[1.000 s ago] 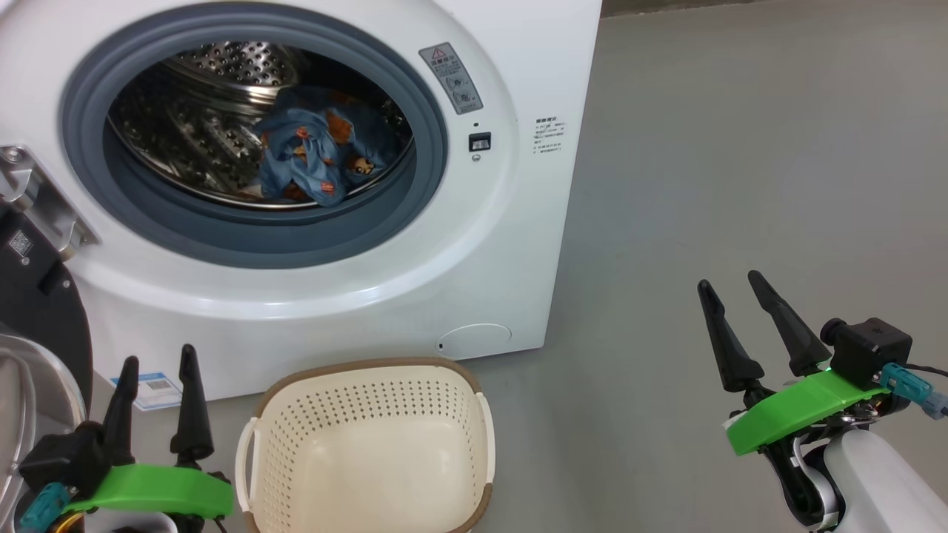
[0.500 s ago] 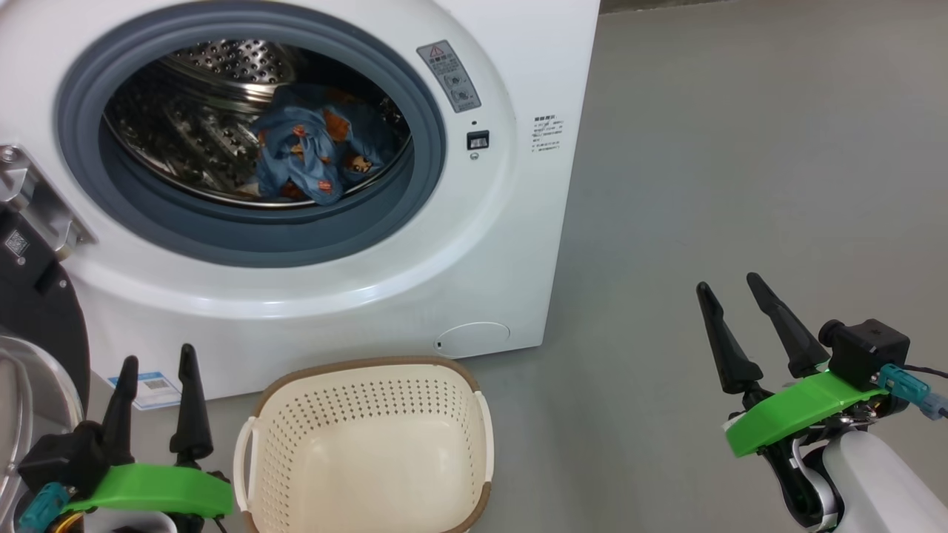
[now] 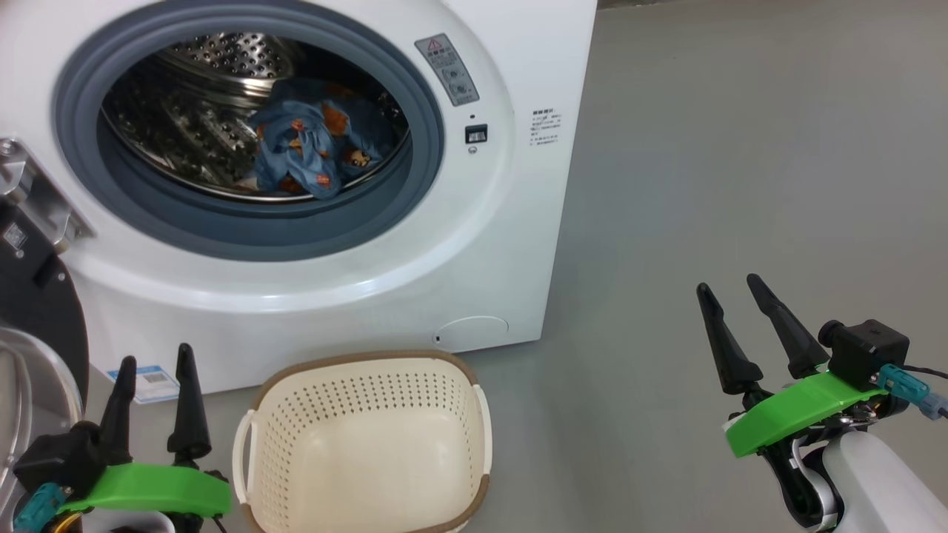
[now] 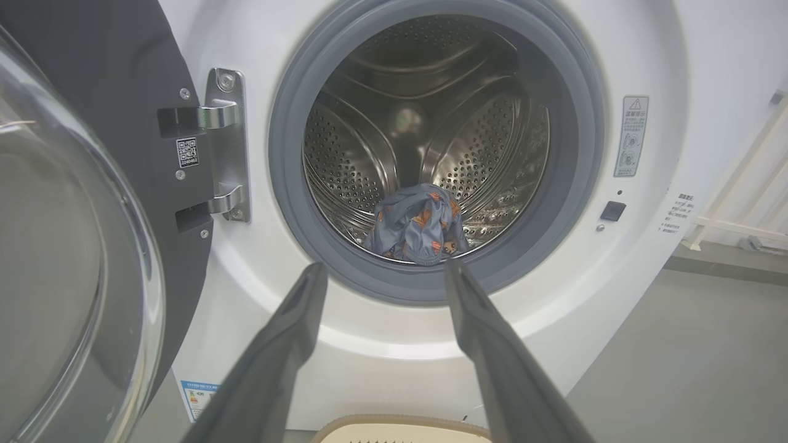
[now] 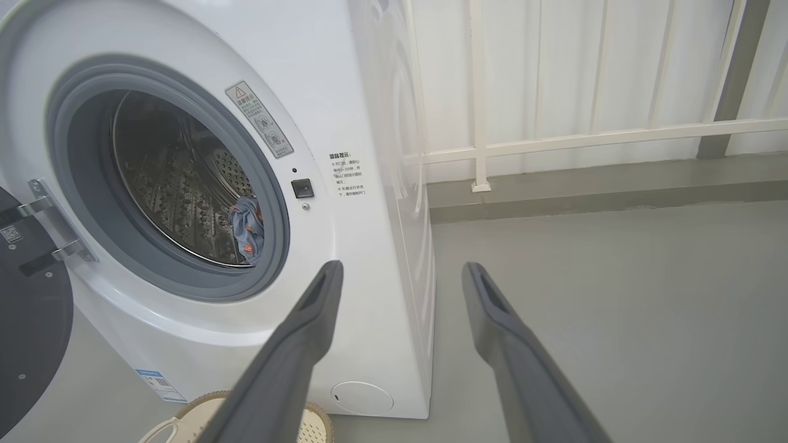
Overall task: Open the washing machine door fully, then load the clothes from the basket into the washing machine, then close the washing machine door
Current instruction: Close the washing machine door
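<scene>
Bright, even, soft-shadowed light; sharp focus; wrist views bow at edges.

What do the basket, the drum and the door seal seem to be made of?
The basket: likely cream plastic, matte, with moulded rows of holes. The drum: apparently steel, shiny, perforated, reflecting light. The seal: probably rubber, dull grey, smooth.

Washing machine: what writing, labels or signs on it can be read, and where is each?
Grey sticker: red warning triangle; characters too small to read.
Printed note right of it: Chinese characters, too blurred to quote.
Blue label, lower corner: QR code; text unreadable.
White sticker on the washing machine door: QR code; digits too small.
No text is clear enough to quote.
</scene>
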{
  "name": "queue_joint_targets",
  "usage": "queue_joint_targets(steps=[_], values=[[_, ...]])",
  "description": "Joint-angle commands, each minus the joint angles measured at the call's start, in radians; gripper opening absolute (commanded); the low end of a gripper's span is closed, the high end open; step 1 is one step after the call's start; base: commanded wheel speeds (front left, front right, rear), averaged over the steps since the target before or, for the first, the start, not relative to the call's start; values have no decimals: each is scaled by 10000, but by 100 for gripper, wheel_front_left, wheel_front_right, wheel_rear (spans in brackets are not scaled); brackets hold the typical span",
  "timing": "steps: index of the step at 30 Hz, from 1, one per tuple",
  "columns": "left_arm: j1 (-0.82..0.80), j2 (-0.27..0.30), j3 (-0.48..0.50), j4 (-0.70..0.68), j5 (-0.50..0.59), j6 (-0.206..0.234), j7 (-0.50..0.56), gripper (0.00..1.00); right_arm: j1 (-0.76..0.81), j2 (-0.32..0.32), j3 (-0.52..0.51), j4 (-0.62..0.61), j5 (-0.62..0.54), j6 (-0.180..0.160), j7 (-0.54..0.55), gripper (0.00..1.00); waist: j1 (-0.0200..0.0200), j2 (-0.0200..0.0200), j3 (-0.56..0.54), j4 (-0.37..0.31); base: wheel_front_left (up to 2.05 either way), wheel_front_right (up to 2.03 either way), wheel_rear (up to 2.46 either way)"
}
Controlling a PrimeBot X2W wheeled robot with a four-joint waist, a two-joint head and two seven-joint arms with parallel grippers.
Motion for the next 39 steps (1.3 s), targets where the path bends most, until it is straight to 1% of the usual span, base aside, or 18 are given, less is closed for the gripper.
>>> queue_joint_targets(steps=[1, 11, 17, 39], values=[[-238, 273, 290, -248, -51, 43, -55, 100, -173, -94, 161, -199, 118, 44, -92, 100, -1, -1, 2, 1, -110, 110, 0], [-225, 303, 225, -266, -47, 20, -64, 100, -161, -59, 166, -178, 113, 44, -92, 100, -1, -1, -12, -8, -163, 163, 0], [-218, 312, 174, -276, -23, 45, -67, 100, -139, -49, 183, -174, 114, 44, -92, 100, -1, -1, -30, 6, -103, 103, 0], [-88, 349, 26, -318, -68, 153, -70, 100, -43, -73, 287, -124, 159, 44, -92, 100, -1, -1, -224, 19, -6, 6, 0]])
